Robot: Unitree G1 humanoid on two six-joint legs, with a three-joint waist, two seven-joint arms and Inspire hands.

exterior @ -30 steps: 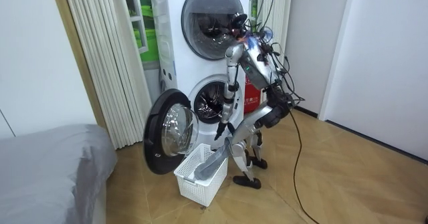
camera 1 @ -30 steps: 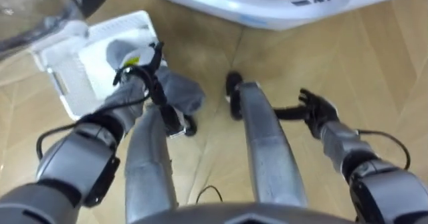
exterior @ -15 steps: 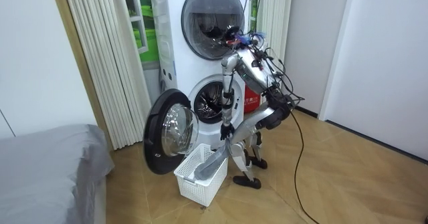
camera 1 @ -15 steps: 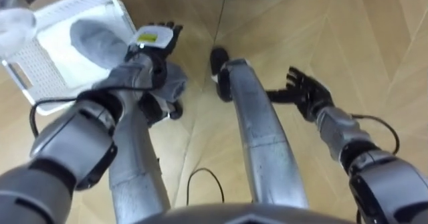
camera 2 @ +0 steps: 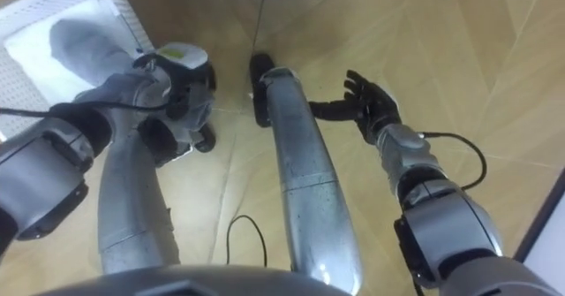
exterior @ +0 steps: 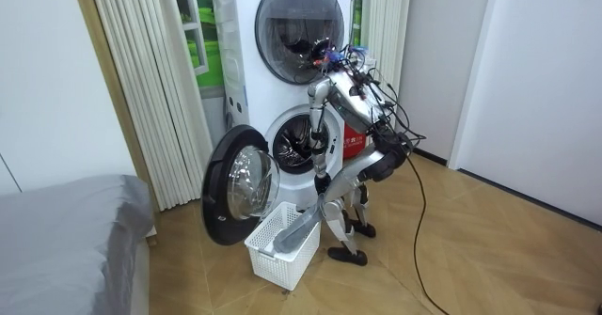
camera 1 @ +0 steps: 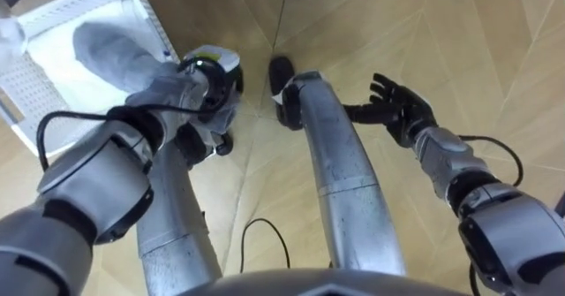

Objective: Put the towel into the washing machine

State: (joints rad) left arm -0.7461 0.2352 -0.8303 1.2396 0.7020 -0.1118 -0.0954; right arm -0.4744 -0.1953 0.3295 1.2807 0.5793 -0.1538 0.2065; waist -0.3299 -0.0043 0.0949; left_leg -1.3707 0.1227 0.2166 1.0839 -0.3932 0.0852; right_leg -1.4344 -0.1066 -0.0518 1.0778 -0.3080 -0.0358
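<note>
Towel (camera 1: 108,50) lay in white basket (camera 1: 25,91) on the floor, just up-left of left hand (camera 1: 214,77). Fingers of that hand were hidden, couldn't tell their state. Right hand (camera 1: 399,112) was spread, holding nothing, well apart from the towel. Washing machine (exterior: 282,101) door (exterior: 235,195) stood open.

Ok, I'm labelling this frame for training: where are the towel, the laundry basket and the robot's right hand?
grey towel (camera 1: 104,47), left eye view, on its rounded middle.
white laundry basket (camera 1: 25,91), left eye view, on its mesh side.
right hand (camera 1: 404,113), left eye view, on the hand's middle.
</note>
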